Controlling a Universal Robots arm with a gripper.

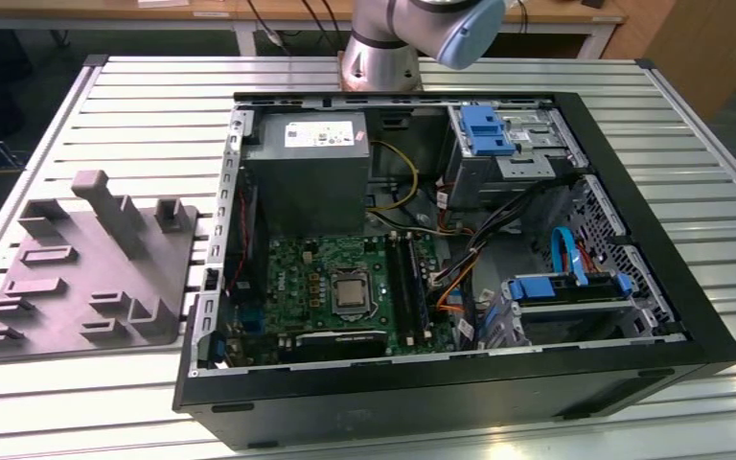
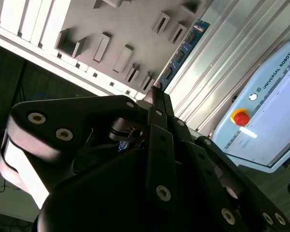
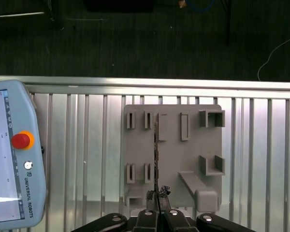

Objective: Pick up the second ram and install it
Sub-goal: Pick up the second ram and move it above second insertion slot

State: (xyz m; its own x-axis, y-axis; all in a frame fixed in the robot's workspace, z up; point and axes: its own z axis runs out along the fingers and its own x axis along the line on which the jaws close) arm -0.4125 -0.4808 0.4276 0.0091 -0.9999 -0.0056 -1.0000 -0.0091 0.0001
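Slim blue 2nd ram (image 2: pixel 182 52), black-chipped, seemingly clamped in the jaws.

The silver metal robot arm with a blue-grey joint cap (image 1: pixel 409 34) stands upright at the top edge of the exterior view. In both wrist views the black metal gripper (image 3: pixel 157 194) (image 2: pixel 155 93) points down. Its two thin fingers (image 2: pixel 160 130) are pressed close together. They pinch the middle of a slim blue-green memory stick (image 2: pixel 182 48).
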